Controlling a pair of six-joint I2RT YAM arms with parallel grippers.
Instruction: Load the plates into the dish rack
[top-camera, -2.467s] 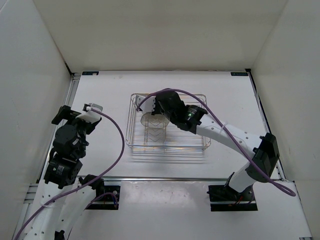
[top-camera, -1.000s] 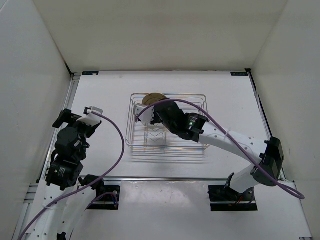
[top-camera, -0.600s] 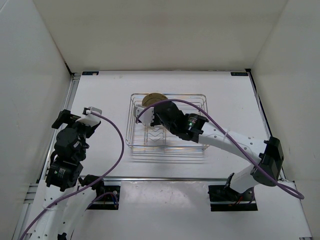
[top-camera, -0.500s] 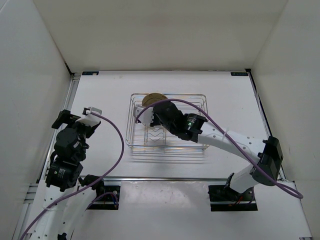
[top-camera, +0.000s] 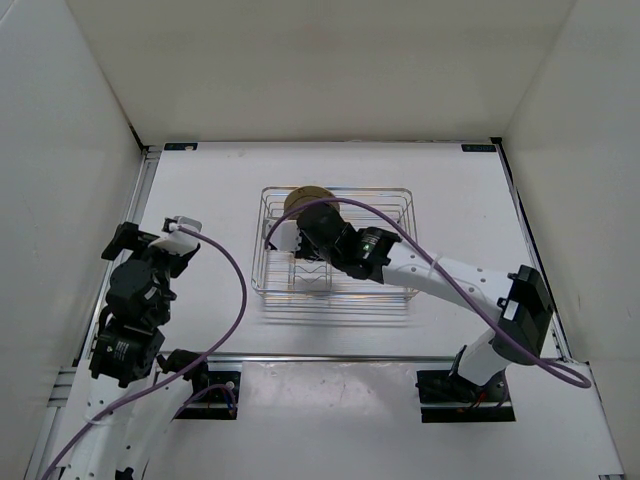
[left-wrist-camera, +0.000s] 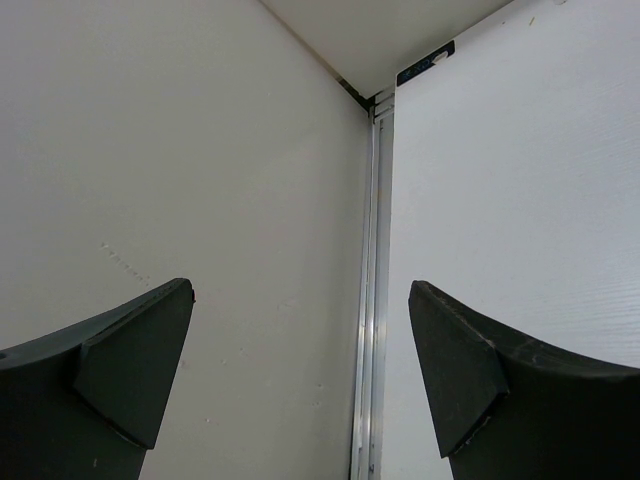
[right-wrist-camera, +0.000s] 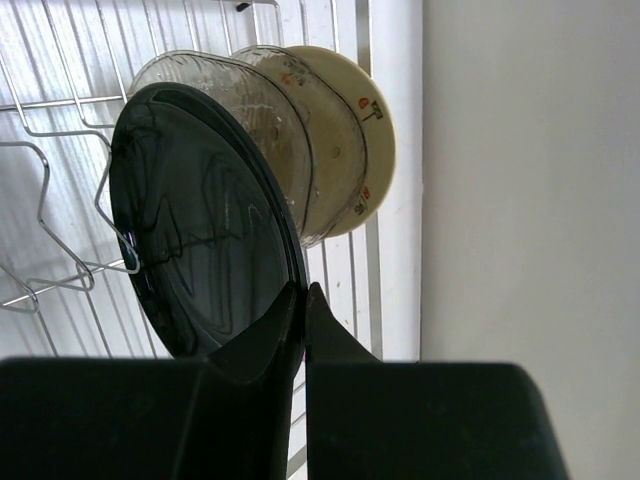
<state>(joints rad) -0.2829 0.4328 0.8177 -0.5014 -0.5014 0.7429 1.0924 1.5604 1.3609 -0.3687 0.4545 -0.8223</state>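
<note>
Plates standing on edge in one chrome wire dish rack (top-camera: 385, 189), which sits in the middle of a white table (top-camera: 205, 180). Two robot arms are bolted at the near edge.

The right gripper (right-wrist-camera: 303, 291) reaches into the far left part of the rack, its two fingers pinched tight on the rim of one glossy black plate (right-wrist-camera: 195, 230), which it holds upright over the wires. Just behind the black plate stands a pale translucent plate (right-wrist-camera: 255, 100); whether there is one or two of these cannot be told. Behind that, nearest the rack's far end, stands one tan plate (right-wrist-camera: 355, 130).

The left gripper (left-wrist-camera: 300, 290) is well apart from the rack, at the table's left side near the wall, its two fingers spread wide and holding nothing.
</note>
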